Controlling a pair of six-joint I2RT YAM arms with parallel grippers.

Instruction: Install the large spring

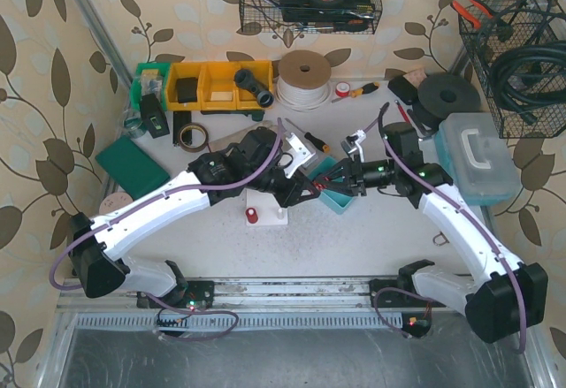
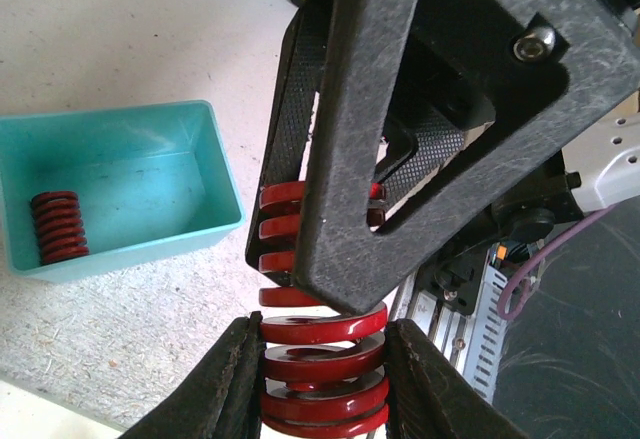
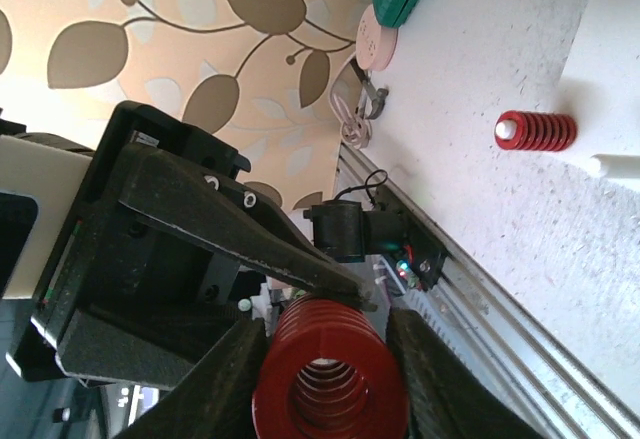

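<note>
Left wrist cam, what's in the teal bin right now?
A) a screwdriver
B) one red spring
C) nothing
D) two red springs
B: the teal bin holds a single red spring, lying against its left end, with the rest of the floor bare.

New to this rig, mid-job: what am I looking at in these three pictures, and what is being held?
Two robot arms are bolted to a table. The wide picture looks down from above; the other two come from a camera on each wrist. The left pincer is shut on the large red spring. The right pincer straddles the same spring; whether it grips, I cannot tell. Nearby sit a teal bin holding another spring, and two more springs on pegs of a white board.
</note>
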